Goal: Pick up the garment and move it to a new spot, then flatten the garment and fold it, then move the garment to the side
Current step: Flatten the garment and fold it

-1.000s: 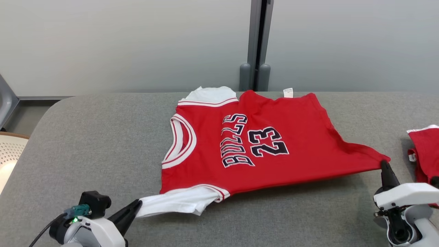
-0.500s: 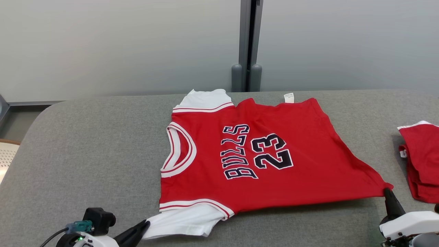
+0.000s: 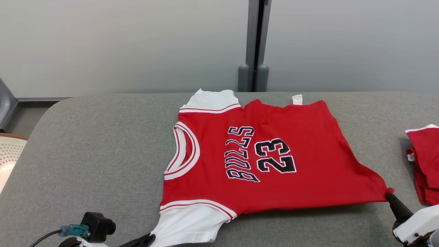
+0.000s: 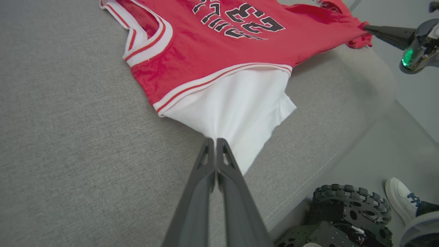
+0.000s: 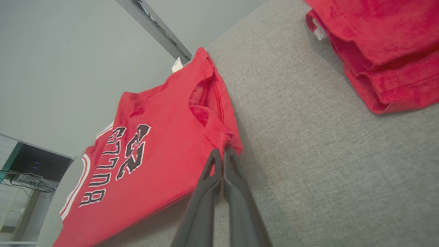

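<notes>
While both arms pinch it along its near edge, the grey padded table [image 3: 85, 154] takes up the lower two thirds of the head view. The jersey [image 3: 274, 164] lies face up at centre frame, collar toward the left, print readable sideways. A folded red pile [image 3: 423, 161] sits at the right edge, apart from the jersey. At bottom centre, the white sleeve [image 4: 240, 116] is drawn to a point. The left gripper [image 4: 216, 140] has its fingers pressed together on that sleeve's edge. At lower right, the right gripper [image 5: 223, 151] is likewise clamped, on the hem corner [image 5: 226, 137], which is bunched and raised off the table with shadow under it. Judged step: flattening by tension before the fold. Risks follow.

(1) Each grip has only a sliver of cloth, so a harder pull may slip it free.
(2) Uneven pull already skews the hem into a peak, and more would set a diagonal crease.
(3) In the left wrist view the sleeve is close to the table's near edge, so dragging nearer could hang it over.
(4) A rightward sweep could disturb the pile.

Containers: a pale perforated basket with a brown rim, at the left edge beside the table. The table alone carries things, namely the jersey and the pile.
</notes>
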